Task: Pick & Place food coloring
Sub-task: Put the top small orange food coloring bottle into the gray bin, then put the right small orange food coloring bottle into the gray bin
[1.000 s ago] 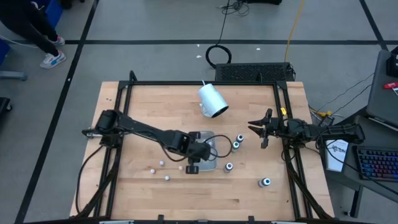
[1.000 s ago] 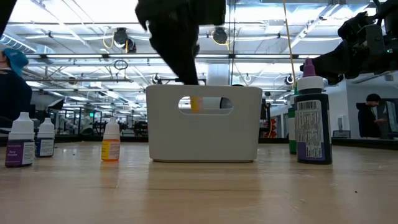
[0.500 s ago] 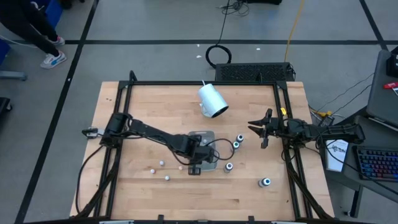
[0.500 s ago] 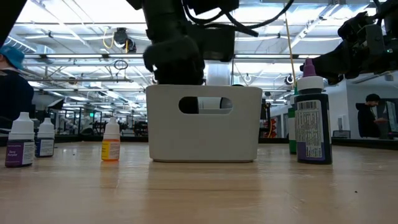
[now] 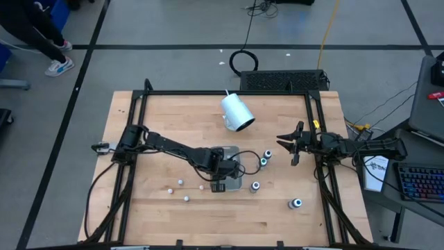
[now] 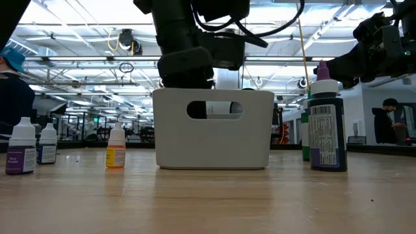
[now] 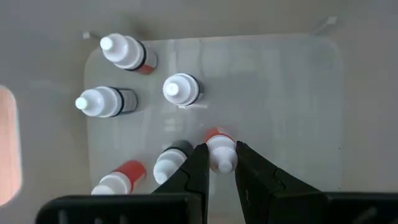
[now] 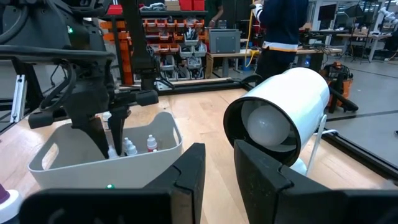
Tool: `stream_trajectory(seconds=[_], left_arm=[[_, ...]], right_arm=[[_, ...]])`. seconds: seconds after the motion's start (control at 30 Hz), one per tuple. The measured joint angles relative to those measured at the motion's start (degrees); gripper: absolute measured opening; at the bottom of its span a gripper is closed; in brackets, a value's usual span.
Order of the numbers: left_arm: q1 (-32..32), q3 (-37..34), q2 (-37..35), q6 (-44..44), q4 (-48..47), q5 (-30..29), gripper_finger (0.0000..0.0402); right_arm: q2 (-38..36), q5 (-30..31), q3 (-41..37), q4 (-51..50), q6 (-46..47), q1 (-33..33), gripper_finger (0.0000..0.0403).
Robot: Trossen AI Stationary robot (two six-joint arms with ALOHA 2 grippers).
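Lowering a small red-banded food coloring bottle [image 7: 219, 149] into the white bin [image 5: 229, 154], the left gripper [image 7: 219, 163] is pinched tight on its cap, inside the bin among the other little bottles [image 7: 181, 90]. I'd say set it down upright in a free spot there before letting go so it doesn't topple its neighbours. The right gripper [image 5: 293, 144] sits slightly open and empty, well off to the bin's right.

The pale butcher-block wooden table top [image 5: 173, 125] looks smooth with a soft sheen, its plank seams running lengthwise; a matt black metal frame [image 5: 229, 92] edges it; the whitish rectangular plastic bin [image 6: 212, 130] is smooth and slightly translucent, its floor glossy in the left wrist view; the small plastic food-coloring bottles [image 7: 118, 102] inside it have smooth white caps; at three o'clock of the bin, the taller dark bottle [image 6: 326, 123] carries a glossy paper label; the white cylindrical lamp [image 8: 283, 112] is smooth satin plastic.
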Motion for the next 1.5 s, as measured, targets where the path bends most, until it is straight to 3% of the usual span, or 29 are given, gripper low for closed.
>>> stream_trajectory(seconds=[0.17,0.83,1.17,1.5], left_arm=[[0.0,0.0,0.1,-0.1,0.1,3.0,0.0055],[0.0,0.1,1.3,-0.6,0.8,2.4,0.0057],[-0.2,-0.1,1.1,-0.8,0.5,2.6,0.0172],[-0.2,-0.1,1.1,-1.1,0.5,3.0,0.0177]], right_arm=[[0.0,0.0,0.0,0.0,0.0,0.0,0.0077],[0.0,0.0,0.0,0.0,0.0,0.0,0.0077],[0.0,0.0,0.0,0.0,0.0,0.0,0.0077],[0.0,0.0,0.0,0.0,0.0,0.0,0.0077]])
